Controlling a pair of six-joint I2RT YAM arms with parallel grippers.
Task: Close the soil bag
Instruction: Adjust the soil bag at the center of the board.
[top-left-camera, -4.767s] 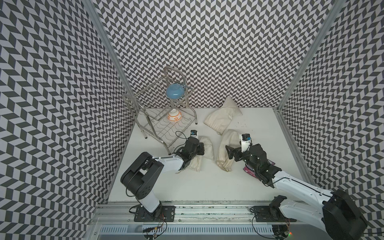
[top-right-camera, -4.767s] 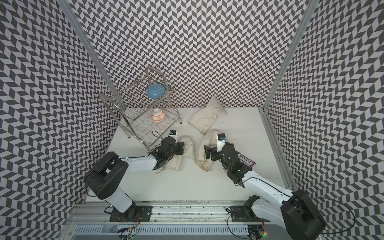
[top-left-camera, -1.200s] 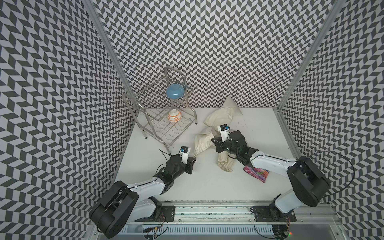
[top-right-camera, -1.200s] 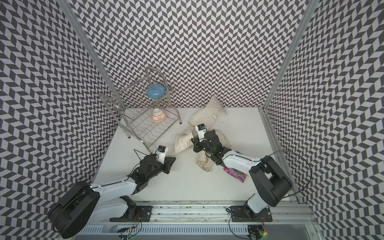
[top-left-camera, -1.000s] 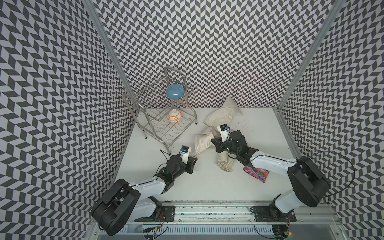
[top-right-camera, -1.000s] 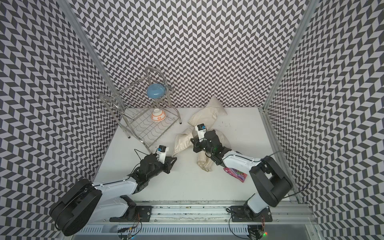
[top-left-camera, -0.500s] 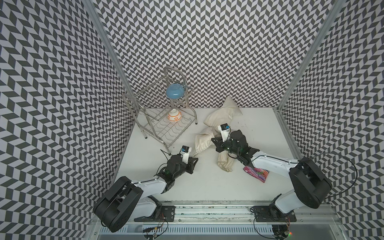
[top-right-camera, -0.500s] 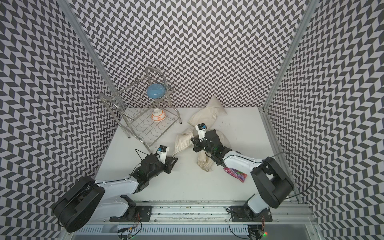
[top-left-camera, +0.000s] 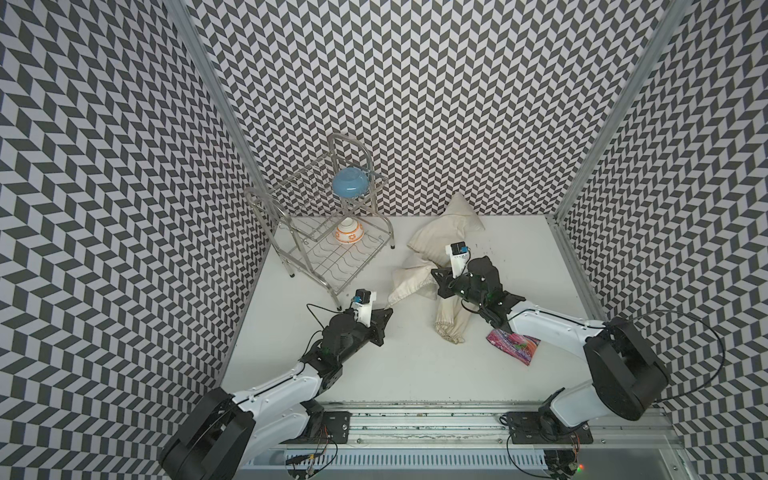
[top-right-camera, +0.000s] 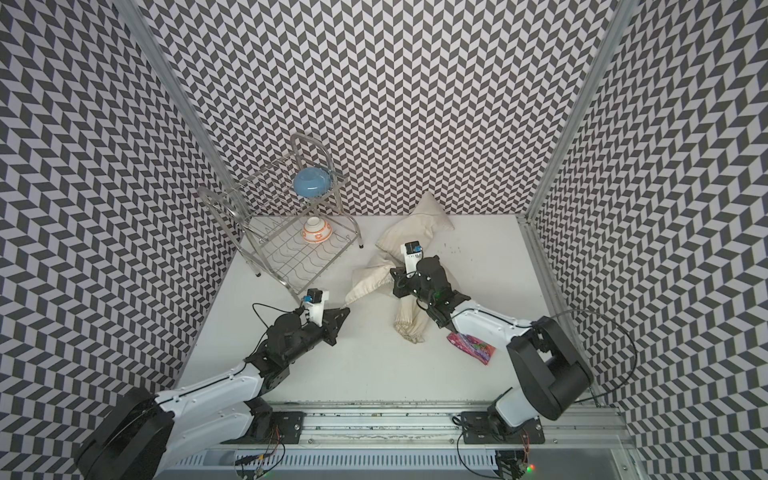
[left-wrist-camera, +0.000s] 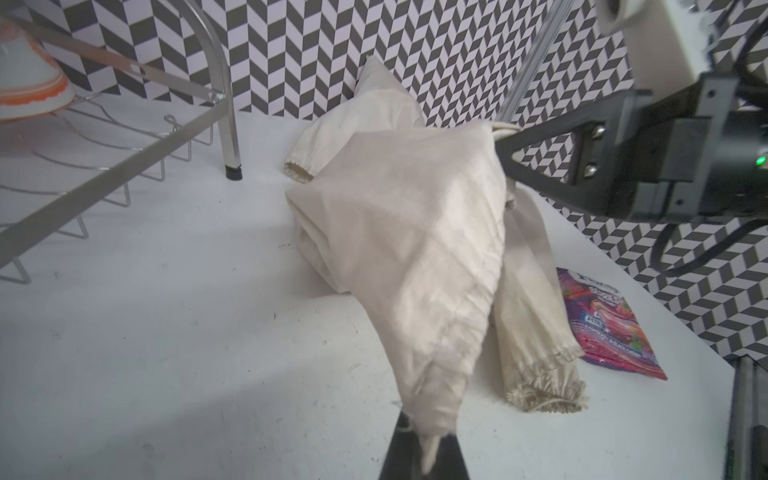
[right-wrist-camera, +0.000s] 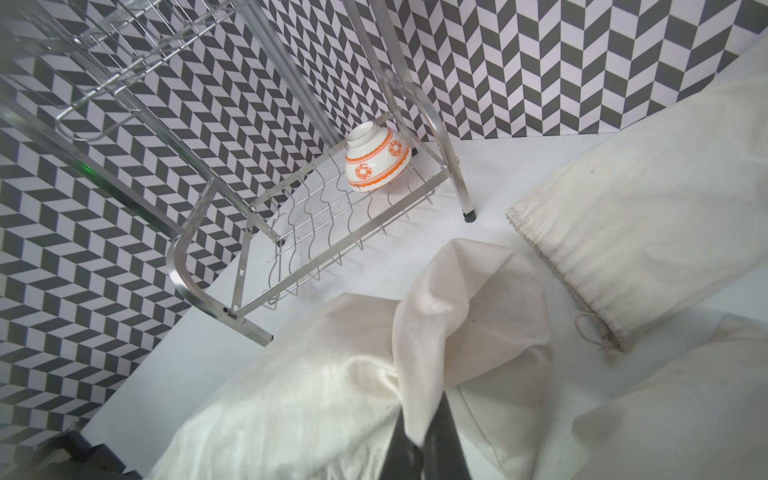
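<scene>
My left gripper (top-left-camera: 387, 313) has its jaws pressed together on the gathered end of the soil bag (top-left-camera: 409, 280). The left wrist view shows cloth narrowing into them, but I cannot tell whether the cord is caught there or only fabric. From those jaws the bag hangs in a loose drape across to my right gripper (top-left-camera: 435, 275), whose jaws are clamped on a fold of the same cloth.

If I hold only fabric, pulling my jaws apart will stretch the bag and leave its mouth uncinched. The left pinch is thin, so a sharp tug could slip it free. A hard pull could also tip the bag and shed soil; dark crumbs (top-right-camera: 453, 248) already lie beyond my right jaws. A second cloth bag (top-left-camera: 451, 322) lies just under my right wrist and may snag and drag along. The wire rack (left-wrist-camera: 226, 124) stands close beyond my left jaws. A wide swing there could knock it, along with the orange-patterned bowl (right-wrist-camera: 376, 164) and the blue bowl (top-left-camera: 350, 189) on it.

The white table (top-left-camera: 374, 365) is flat and lightly scuffed. A third cloth bag (top-left-camera: 449, 226) lies beyond my right jaws, and a snack packet (top-left-camera: 513, 343) lies behind them. The chevron walls (top-left-camera: 415, 104) close in on three sides.
</scene>
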